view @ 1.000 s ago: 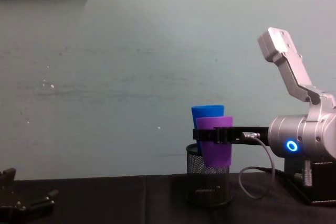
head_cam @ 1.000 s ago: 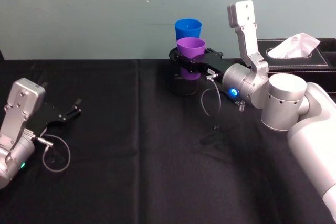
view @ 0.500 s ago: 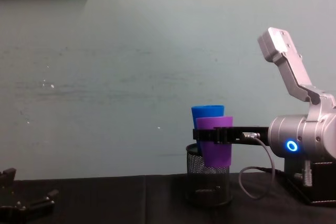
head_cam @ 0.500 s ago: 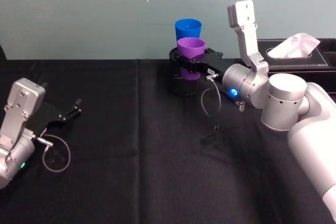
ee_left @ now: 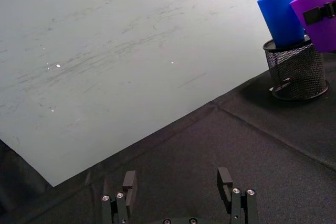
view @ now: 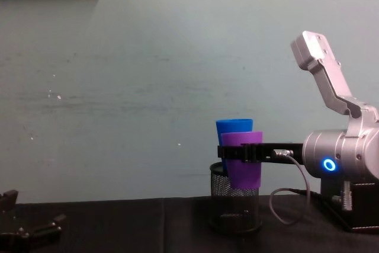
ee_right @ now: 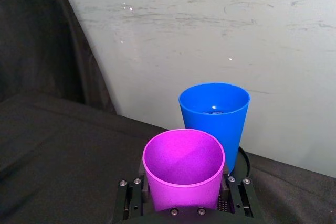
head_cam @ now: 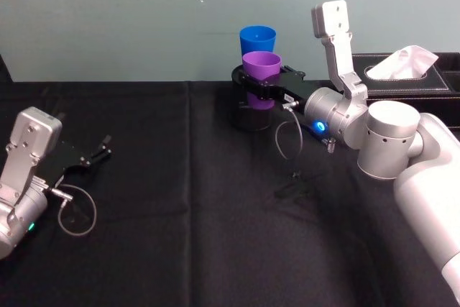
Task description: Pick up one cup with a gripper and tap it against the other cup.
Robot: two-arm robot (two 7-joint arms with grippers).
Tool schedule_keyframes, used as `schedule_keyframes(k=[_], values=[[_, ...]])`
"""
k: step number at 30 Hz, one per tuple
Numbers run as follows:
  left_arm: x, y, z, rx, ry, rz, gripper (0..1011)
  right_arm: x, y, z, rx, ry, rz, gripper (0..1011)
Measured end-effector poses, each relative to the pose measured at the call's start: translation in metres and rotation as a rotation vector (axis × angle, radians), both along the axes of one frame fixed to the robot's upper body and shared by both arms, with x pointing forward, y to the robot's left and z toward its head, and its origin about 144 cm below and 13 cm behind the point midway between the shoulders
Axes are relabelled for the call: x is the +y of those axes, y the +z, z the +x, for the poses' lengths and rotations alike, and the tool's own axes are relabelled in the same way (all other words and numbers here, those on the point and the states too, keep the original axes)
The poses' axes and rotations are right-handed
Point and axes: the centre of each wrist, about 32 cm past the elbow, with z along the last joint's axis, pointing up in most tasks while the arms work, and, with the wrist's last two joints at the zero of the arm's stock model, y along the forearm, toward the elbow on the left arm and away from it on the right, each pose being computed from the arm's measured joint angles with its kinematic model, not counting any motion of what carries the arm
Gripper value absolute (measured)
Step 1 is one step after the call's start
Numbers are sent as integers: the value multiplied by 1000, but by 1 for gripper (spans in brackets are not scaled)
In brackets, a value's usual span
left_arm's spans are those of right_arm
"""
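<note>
My right gripper (head_cam: 260, 85) is shut on the purple cup (head_cam: 261, 66), clamping it around the middle and holding it upright in the air above the table. The blue cup (head_cam: 257, 37) stands just behind it, seated in a black mesh pen holder (head_cam: 244, 116). In the right wrist view the purple cup (ee_right: 184, 169) sits directly in front of the blue cup (ee_right: 214, 108); I cannot tell whether they touch. From the chest the purple cup (view: 244, 175) overlaps the blue cup (view: 234, 125). My left gripper (head_cam: 97, 152) rests open at the table's left, holding nothing.
A black cloth covers the table (head_cam: 187, 235). A black tissue box (head_cam: 410, 77) with a white tissue stands at the back right, behind my right arm. A loose cable loop (head_cam: 287, 138) hangs under the right wrist. A pale wall closes the back.
</note>
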Motion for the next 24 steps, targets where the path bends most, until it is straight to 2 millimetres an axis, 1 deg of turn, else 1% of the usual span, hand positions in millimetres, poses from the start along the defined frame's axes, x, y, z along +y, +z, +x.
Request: schedule_keyframes(k=[13, 14, 15, 16, 18, 19, 21, 22, 24], values=[[0, 0, 0, 0, 0, 0, 1000, 0, 0, 0, 0, 0, 0, 731], [0, 0, 0, 0, 0, 0, 1000, 0, 0, -3, -5, 1, 2, 731], [0, 0, 0, 0, 0, 0, 1000, 1, -1, -6, -10, 5, 4, 731], [0, 0, 0, 0, 0, 0, 1000, 1, -4, -17, -16, 7, 8, 731], [0, 0, 0, 0, 0, 0, 1000, 1, -7, -28, -25, 5, 9, 731], [0, 0, 0, 0, 0, 0, 1000, 0, -12, -40, -32, 0, 10, 731], [0, 0, 0, 0, 0, 0, 1000, 0, -16, -53, -41, -5, 12, 731], [0, 0, 0, 0, 0, 0, 1000, -1, -21, -66, -51, -11, 13, 730], [0, 0, 0, 0, 0, 0, 1000, -2, -26, -78, -66, -18, 8, 731]])
